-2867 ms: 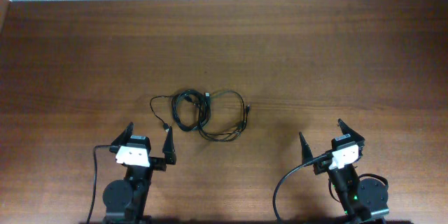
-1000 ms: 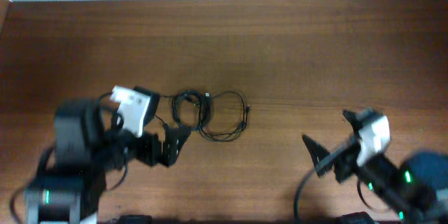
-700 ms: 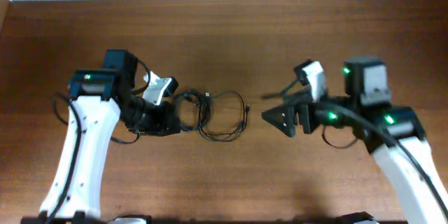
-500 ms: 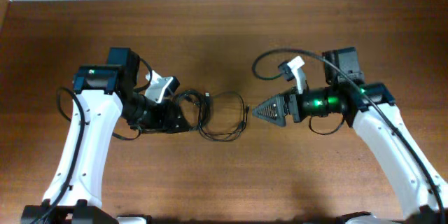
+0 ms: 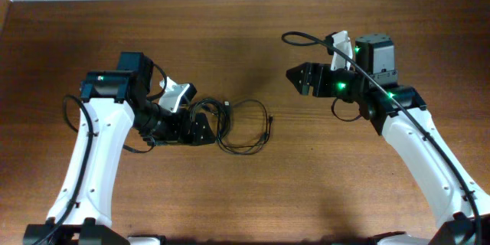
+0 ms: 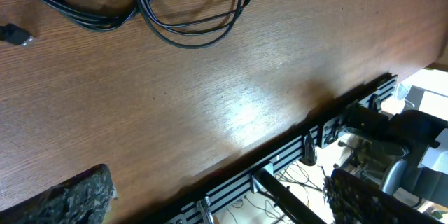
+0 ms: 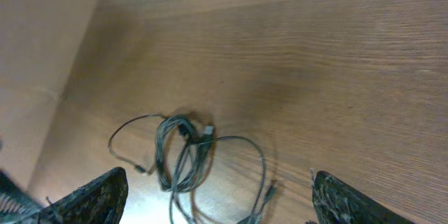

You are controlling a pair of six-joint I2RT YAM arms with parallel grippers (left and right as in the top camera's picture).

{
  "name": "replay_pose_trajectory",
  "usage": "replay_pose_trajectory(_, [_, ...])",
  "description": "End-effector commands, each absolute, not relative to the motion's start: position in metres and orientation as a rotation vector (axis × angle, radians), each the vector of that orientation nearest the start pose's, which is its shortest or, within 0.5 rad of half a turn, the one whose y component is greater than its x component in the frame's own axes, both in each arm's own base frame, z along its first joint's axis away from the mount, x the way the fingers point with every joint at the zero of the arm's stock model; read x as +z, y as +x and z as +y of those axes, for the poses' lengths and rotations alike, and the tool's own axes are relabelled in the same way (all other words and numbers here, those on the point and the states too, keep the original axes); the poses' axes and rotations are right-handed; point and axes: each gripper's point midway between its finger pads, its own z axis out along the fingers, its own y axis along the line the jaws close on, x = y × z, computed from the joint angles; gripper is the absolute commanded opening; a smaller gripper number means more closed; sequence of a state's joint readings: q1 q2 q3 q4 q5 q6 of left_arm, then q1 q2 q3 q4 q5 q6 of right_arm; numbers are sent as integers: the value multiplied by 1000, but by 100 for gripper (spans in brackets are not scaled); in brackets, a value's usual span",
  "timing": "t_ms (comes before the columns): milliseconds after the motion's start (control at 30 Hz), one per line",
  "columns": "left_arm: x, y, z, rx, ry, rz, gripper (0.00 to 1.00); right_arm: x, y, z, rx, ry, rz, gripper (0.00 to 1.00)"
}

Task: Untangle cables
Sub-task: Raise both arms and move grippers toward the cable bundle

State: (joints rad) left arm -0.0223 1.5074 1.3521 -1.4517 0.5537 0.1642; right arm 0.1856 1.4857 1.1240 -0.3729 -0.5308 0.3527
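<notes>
Over the wooden table, left claw wide open, empty, just beside cables, right claw well apart, open, empty

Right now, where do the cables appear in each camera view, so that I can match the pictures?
Overhead: the cables lie just left of centre on the table.
Left wrist: the cables are in the top left corner, cut off by the picture edge.
Right wrist: the cables are low, left of centre.
Shared landmark: the wide loop sticking out of the tight bundle.
</notes>
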Motion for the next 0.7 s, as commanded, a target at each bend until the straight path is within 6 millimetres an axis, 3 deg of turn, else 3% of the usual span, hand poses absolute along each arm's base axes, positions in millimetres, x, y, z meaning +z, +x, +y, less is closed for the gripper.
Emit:
replay_pose_trajectory(0, [181, 246, -98, -878, 278, 2990, 99, 192, 399, 153, 819, -24, 2349, 77])
replay_pose_trajectory(133, [181, 246, -98, -878, 278, 2990, 99, 175, 408, 172, 828, -73, 2356, 75])
replay_pose_trajectory(267, [181, 246, -98, -878, 278, 2990, 99, 141, 423, 211, 866, -165, 2346, 71])
replay_pose_trajectory(433, [181, 246, -98, -878, 278, 2990, 99, 102, 428, 264, 919, -293, 2317, 68])
replay_pose_trajectory(533, [181, 246, -98, -878, 278, 2990, 99, 95, 422, 283, 935, -339, 2305, 60])
replay_pose_trajectory(600, [181, 246, -98, -878, 278, 2990, 99, 91, 422, 288, 915, -346, 2305, 46])
replay_pose_trajectory(667, [181, 246, -98, -878, 278, 2990, 99, 90, 420, 291, 900, -349, 2307, 44])
